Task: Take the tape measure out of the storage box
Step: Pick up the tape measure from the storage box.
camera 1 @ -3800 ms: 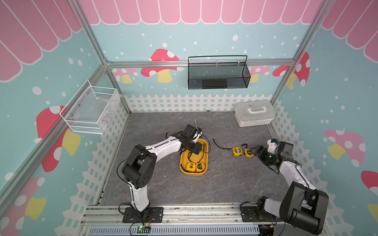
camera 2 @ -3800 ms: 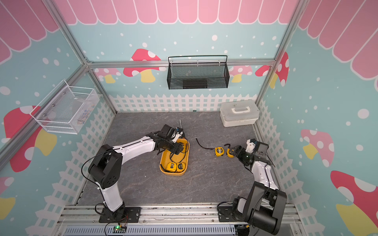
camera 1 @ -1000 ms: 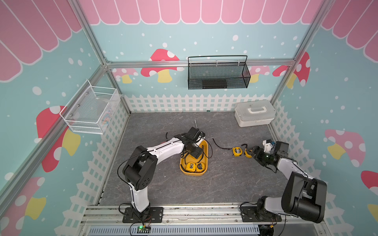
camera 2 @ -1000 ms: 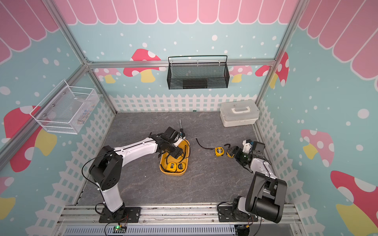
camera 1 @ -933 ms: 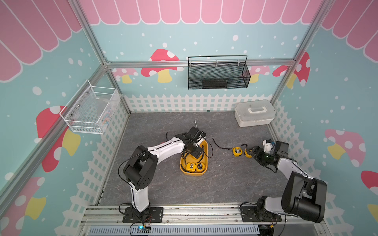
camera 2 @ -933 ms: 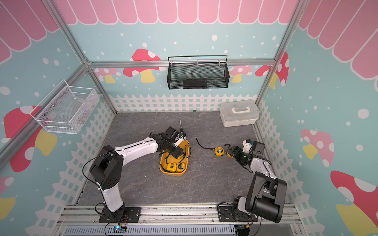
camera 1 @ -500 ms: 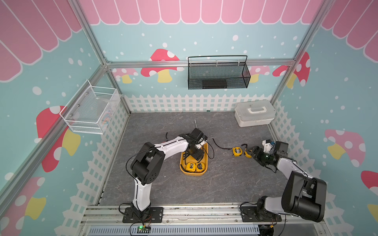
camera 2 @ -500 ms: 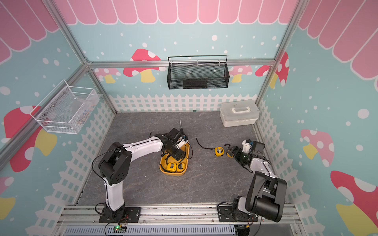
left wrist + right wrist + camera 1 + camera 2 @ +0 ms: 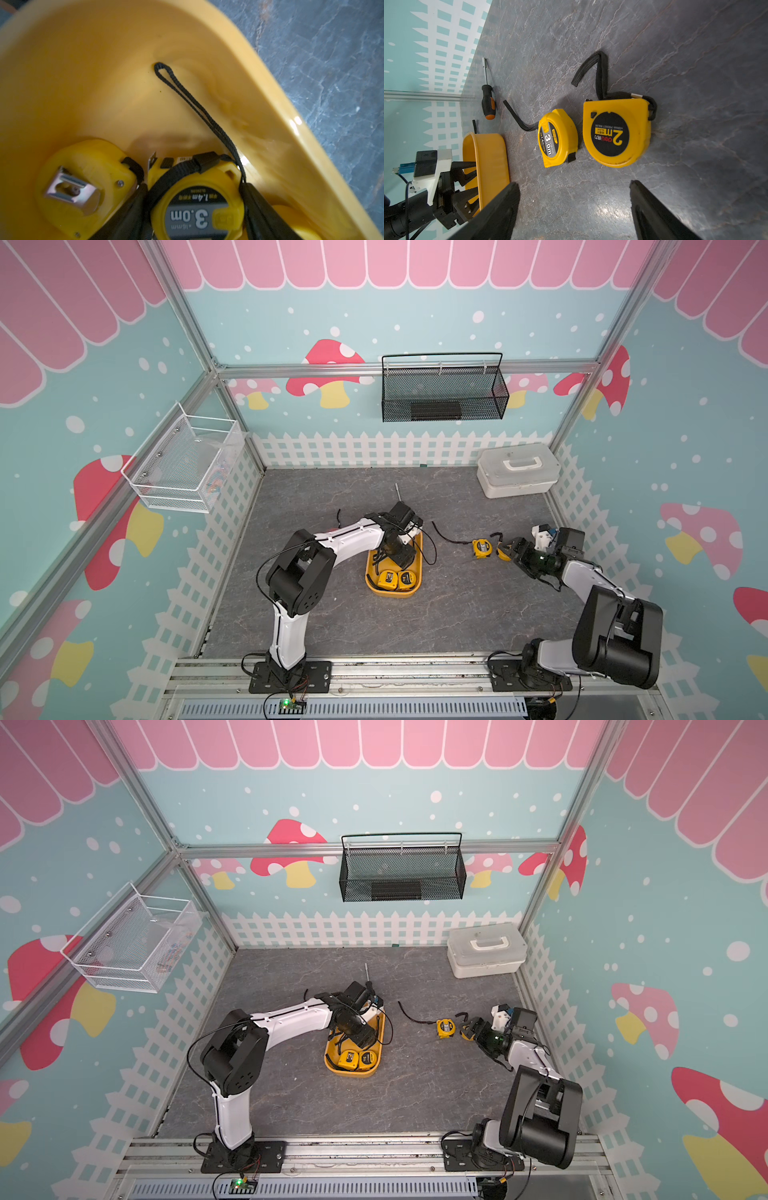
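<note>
Left gripper [image 9: 193, 188] is down inside the storage box [image 9: 259, 104], its black fingers [image 9: 128, 212] bracketing the tape measure [image 9: 187, 216] that lies label-up. The jaws are set about as wide as the case, with the pads right against both flanks. Whether they're actually biting, I cannot tell from here. One finger is wedged into the seam where a second tape measure [image 9: 83, 187] sits touching the first, back-up, with its bright metal belt clip [image 9: 70, 187] showing. This target looks like a hard, glossy yellow plastic shell, rounded at the edges. It's probably dense for its size with a steel blade coiled inside, so it's rigid and tough but likely slick under the pads. My call is to hold low across the widest part of the body, square on, because a grip on the curve could squirt it out. Its woven black strap [image 9: 187, 97] trails limp across the tray floor. It's soft and no handle at all, and it may drag on the neighbour during a lift. The box itself is smooth moulded plastic with sloped walls and rounded corners, sitting mid-table in a top view [image 9: 392, 592] on the grey stone-patterned tabletop [image 9: 457, 605]. Over on the far side, the right gripper [image 9: 575, 207] is spread wide and empty. It's near two more measures [image 9: 557, 137] [image 9: 616, 133] lying flat on the table.
</note>
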`<action>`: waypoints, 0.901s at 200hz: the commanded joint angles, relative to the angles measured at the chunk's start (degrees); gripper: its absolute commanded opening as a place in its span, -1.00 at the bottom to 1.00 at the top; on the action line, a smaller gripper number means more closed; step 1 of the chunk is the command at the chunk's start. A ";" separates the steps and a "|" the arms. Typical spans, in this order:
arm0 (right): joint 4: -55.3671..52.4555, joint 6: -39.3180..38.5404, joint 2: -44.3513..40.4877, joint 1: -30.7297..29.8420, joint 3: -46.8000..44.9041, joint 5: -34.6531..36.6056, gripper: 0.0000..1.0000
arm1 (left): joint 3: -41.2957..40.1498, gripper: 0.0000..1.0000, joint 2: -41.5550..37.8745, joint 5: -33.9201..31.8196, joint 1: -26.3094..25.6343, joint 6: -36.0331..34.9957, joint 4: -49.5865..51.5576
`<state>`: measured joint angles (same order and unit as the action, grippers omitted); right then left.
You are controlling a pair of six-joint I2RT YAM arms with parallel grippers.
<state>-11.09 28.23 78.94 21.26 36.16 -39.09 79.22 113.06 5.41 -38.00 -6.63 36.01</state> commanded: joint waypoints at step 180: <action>-1.76 -0.56 -1.13 -11.80 8.40 -3.91 0.64 | -1.85 0.23 -10.22 -2.52 0.20 0.79 -1.12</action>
<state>-12.47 27.88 78.35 13.17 41.04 -41.04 78.39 106.15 2.90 -38.00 -6.24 36.29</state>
